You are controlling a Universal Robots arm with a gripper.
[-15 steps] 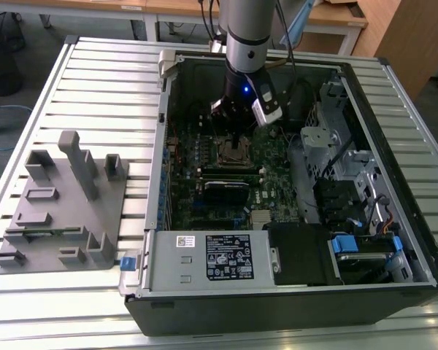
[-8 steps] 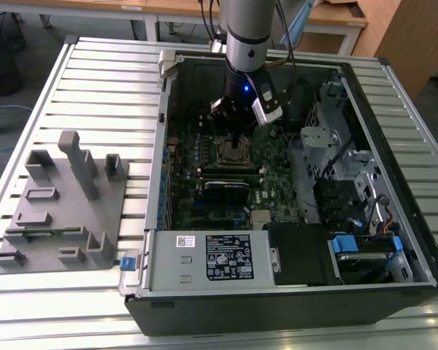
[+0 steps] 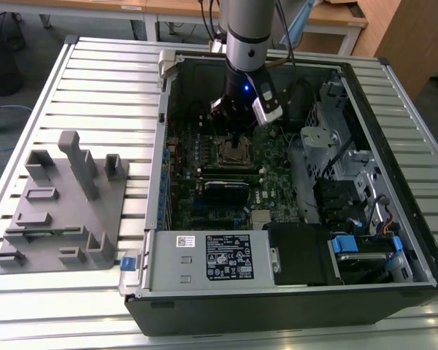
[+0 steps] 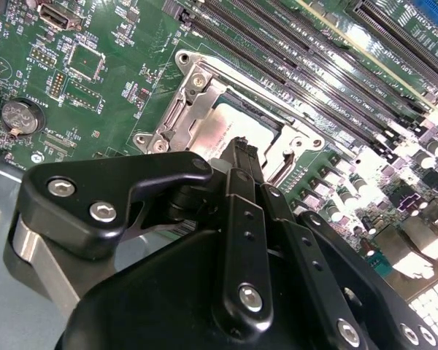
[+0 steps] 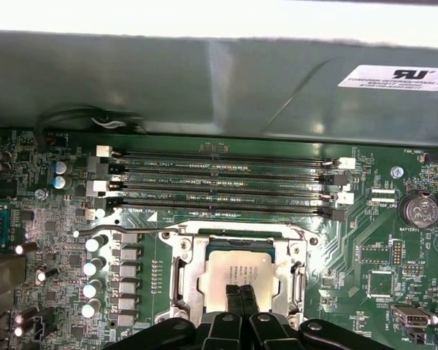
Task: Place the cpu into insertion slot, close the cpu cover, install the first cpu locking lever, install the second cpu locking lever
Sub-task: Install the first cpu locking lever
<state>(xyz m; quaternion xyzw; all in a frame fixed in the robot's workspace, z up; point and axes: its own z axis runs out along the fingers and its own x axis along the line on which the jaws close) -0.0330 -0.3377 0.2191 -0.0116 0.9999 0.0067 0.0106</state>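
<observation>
The cpu (image 5: pixel 241 268) lies in the insertion slot (image 5: pixel 181 271) on the green motherboard; its dull silver top shows through a square window. The cpu cover (image 5: pixel 286 273), a silver frame plate, lies flat over it in both wrist views (image 4: pixel 197 98). A thin wire locking lever (image 5: pixel 120 229) sticks out sideways from the socket's corner near the memory slots. My gripper (image 5: pixel 241 293) is shut with nothing between its black fingers (image 4: pixel 242 149). The tips stand just over the edge of the cpu (image 4: pixel 233 130). In the exterior view the gripper (image 3: pixel 236 140) hangs right above the socket (image 3: pixel 233 153) inside the open computer case.
Long black memory slots (image 5: pixel 219 186) run beside the socket. A coin battery (image 5: pixel 420 210) sits on the board. A white-labelled power supply box (image 3: pixel 219 257) fills the case's front. A drive cage (image 3: pixel 328 149) stands on the exterior view's right, a grey fixture tray (image 3: pixel 62 208) on its left.
</observation>
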